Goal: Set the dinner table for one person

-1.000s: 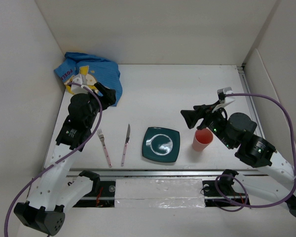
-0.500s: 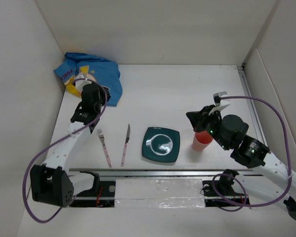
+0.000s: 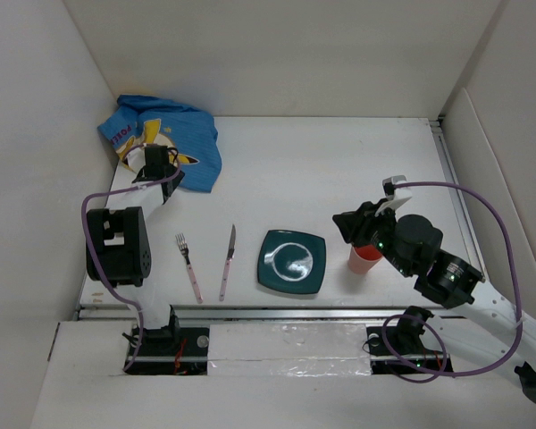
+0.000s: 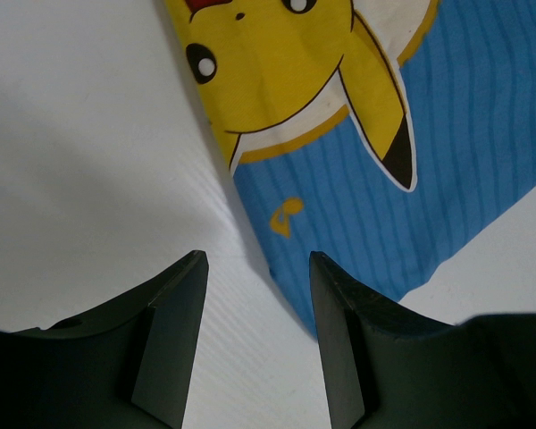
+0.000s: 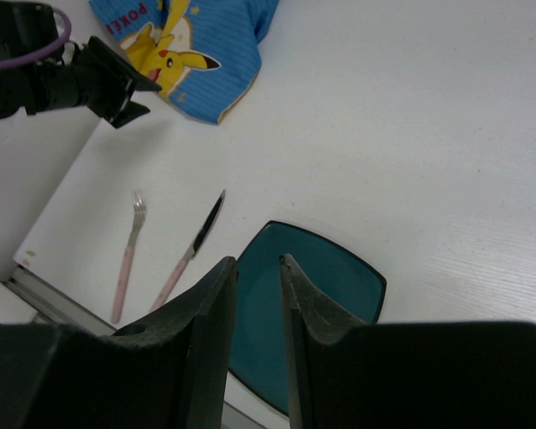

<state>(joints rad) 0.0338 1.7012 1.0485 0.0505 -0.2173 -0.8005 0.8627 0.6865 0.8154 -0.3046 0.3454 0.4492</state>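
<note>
Four items, fork (image 3: 188,265), knife (image 3: 228,261), plate (image 3: 291,262) and cup (image 3: 365,257), sit in a row near the table's (image 3: 322,170) front edge, and only the crumpled placemat (image 3: 174,134) in the far-left corner seems left to place, with the left gripper (image 4: 257,259) parted over its edge and the right gripper (image 5: 257,261) slightly parted and empty.

The top camera looks steeply down over the whole desk (image 3: 339,161). The left wrist view hovers close above the placemat (image 4: 447,179); the right wrist view, higher, shares it.
</note>
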